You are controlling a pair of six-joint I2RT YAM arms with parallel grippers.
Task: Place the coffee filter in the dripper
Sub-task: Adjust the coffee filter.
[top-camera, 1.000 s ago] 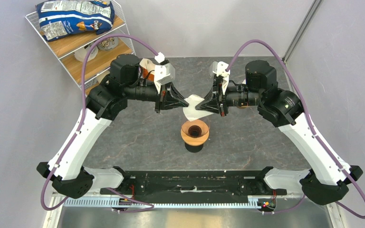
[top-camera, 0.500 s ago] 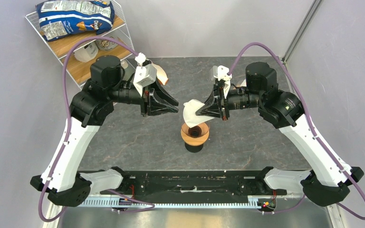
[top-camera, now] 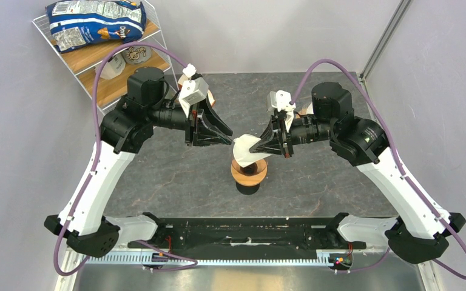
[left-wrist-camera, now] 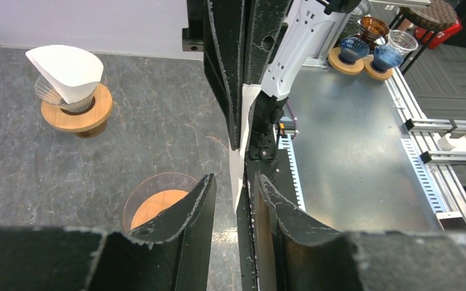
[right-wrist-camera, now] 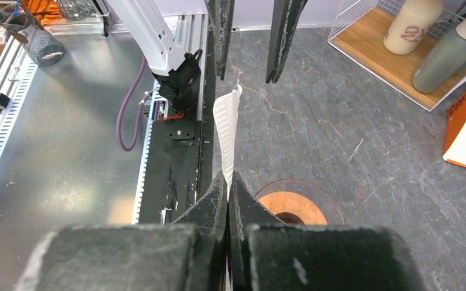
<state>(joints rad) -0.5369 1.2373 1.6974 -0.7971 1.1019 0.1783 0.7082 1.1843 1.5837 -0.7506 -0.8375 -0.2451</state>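
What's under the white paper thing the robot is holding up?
The dripper sits on the table just below the coffee filter. From above, the paper hides part of its far rim.

Both arms rise from their bases with elbows swung out to the sides, and the forearms fold inward so that the two wrists face each other midway between them. The left gripper [top-camera: 229, 140] lies about level with its jaws parted a little, its tips close to the right gripper's. The right gripper [top-camera: 256, 146] tilts slightly downward toward the left, and its jaws are pressed flat together on one edge of the filter [top-camera: 241, 147], holding it up in the air.
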